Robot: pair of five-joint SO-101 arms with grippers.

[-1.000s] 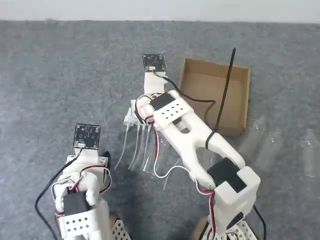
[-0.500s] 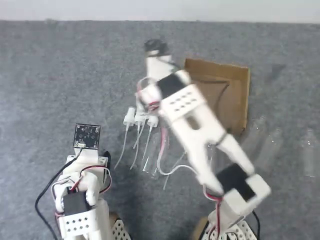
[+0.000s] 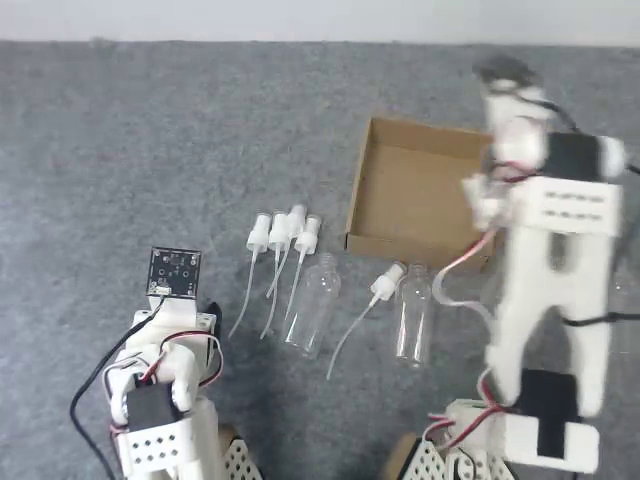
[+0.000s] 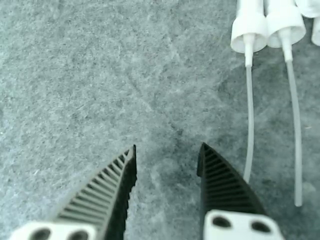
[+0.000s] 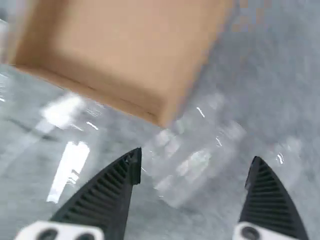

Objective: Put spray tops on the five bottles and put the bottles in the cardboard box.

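Observation:
Several white spray tops [image 3: 280, 232] with long tubes lie side by side left of the cardboard box [image 3: 372, 170]; another spray top [image 3: 388, 280] lies in front of it. Two clear bottles [image 3: 313, 303] [image 3: 414, 313] lie on the mat without tops. My left gripper [image 4: 167, 150] is open and low over bare mat, beside the tubes of two spray tops [image 4: 248, 30]. My right gripper [image 5: 197, 156] is open above a clear bottle [image 5: 200, 142] lying next to a corner of the box [image 5: 125, 50]. The right arm [image 3: 555, 200] stands over the box's right side.
The grey mat [image 3: 150, 150] covers the table, with open room at the left and back. The left arm [image 3: 165, 380] stays at the near left. The box is empty where its floor shows.
The right arm has swung from above the spray tops across the box to its right side, uncovering the tops and two bottles. The left arm has not moved.

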